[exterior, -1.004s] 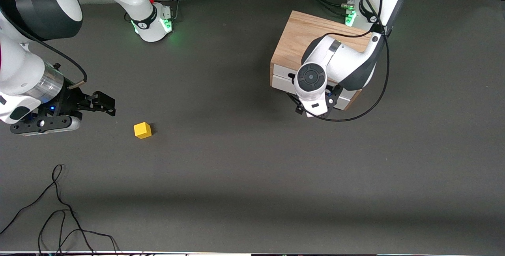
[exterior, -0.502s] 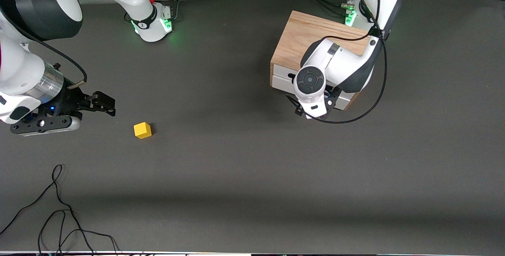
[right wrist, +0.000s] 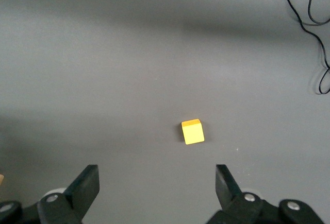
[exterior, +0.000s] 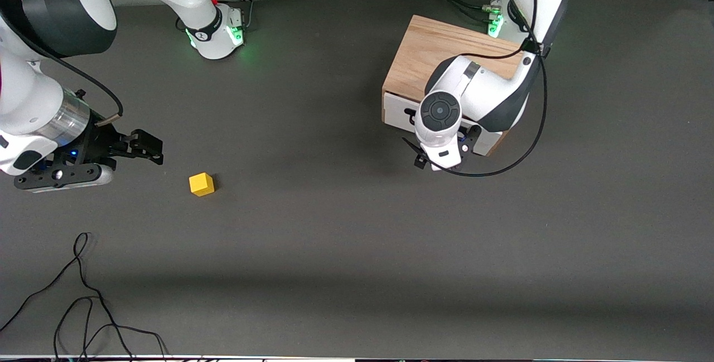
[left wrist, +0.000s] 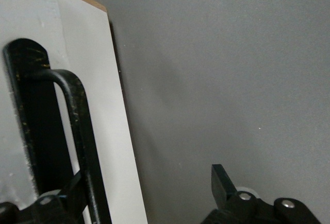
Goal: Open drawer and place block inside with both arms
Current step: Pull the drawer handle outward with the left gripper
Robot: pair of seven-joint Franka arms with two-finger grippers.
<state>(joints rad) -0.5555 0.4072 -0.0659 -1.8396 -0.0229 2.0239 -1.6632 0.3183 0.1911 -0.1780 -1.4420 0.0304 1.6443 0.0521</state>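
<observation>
The yellow block [exterior: 201, 184] lies on the dark table; it also shows in the right wrist view [right wrist: 193, 132], a little ahead of my right gripper's fingers. My right gripper [exterior: 149, 146] is open and empty, above the table beside the block, toward the right arm's end [right wrist: 157, 183]. The light wooden cabinet [exterior: 429, 55] stands near the left arm's base. Its drawer's white front [exterior: 399, 111] faces the front camera. My left gripper [exterior: 443, 153] is at that front, mostly hidden under the wrist. In the left wrist view it [left wrist: 144, 193] is open, with the black wire handle [left wrist: 77, 110] close to one finger.
Loose black cables [exterior: 83, 295] lie on the table nearer the front camera at the right arm's end; they show in the right wrist view [right wrist: 309, 13] too. The right arm's base [exterior: 215, 30] stands at the table's back edge.
My left wrist has shifted slightly toward the front camera and the right arm's end. The seam across the white drawer front no longer shows. The right arm and block have not moved.
</observation>
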